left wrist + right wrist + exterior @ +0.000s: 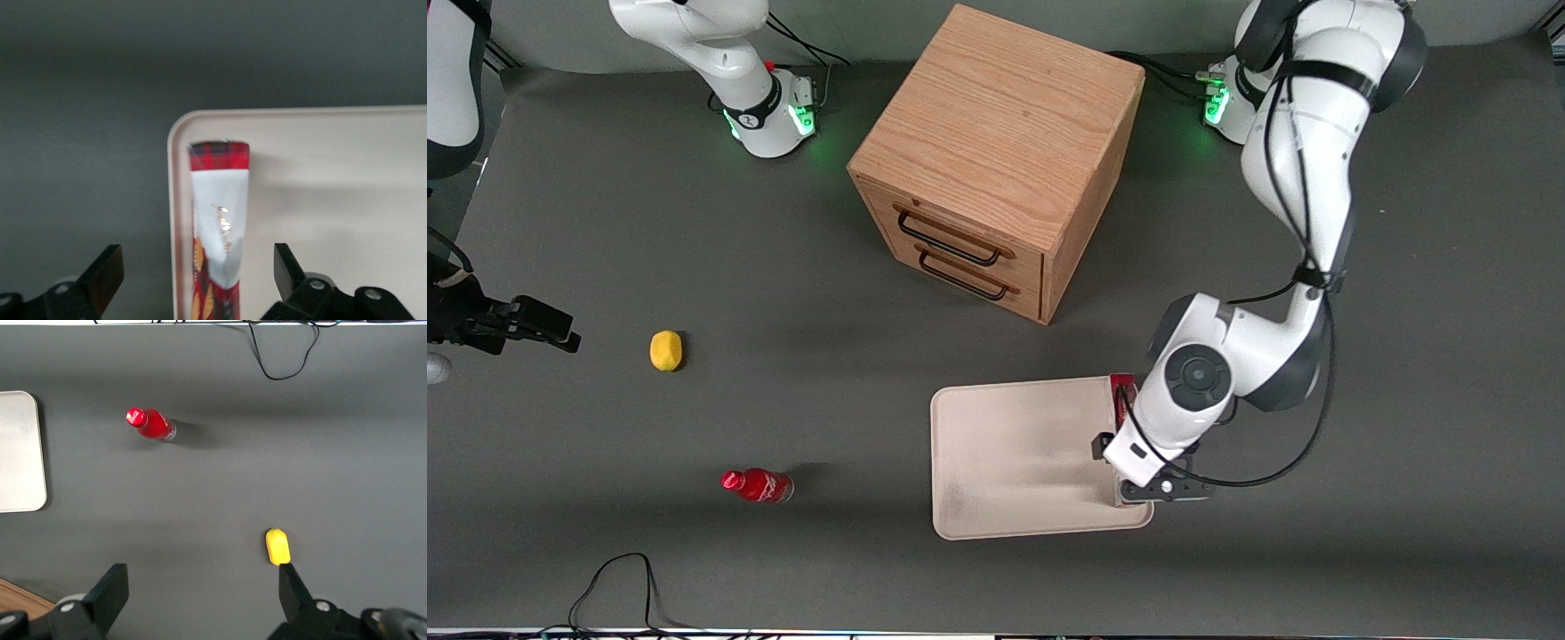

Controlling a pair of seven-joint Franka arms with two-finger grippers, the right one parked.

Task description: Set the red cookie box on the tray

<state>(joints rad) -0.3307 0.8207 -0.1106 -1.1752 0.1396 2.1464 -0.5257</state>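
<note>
The tray (1014, 453) lies flat on the dark bench, nearer the front camera's edge than the wooden two-drawer cabinet (996, 160), and somewhat toward the working arm's end. The red cookie box (219, 233) stands on its thin edge inside the tray, just within the rim on the side toward the working arm's end. In the wrist view one red tartan end and a grey-white face are visible, and the box's end sits near a rounded corner of the tray. In the front view only a small red corner of the box (1122, 387) shows past the arm's wrist; the rest is covered.

The gripper (1138, 484) of the left arm hangs directly over that side of the tray, above the box. In the wrist view its fingers (100, 277) are spread wide, one to each side of the box, with clear space between each fingertip and the carton. Neither finger touches it.

Other items on the bench: a small red bottle (758, 485) lies on its side toward the parked arm's end, at about the same depth as the tray. A yellow lemon-like object (666, 349) sits farther from the front camera than the bottle, also toward the parked arm's end. A black cable (618, 578) loops along the bench edge nearest the front camera.
</note>
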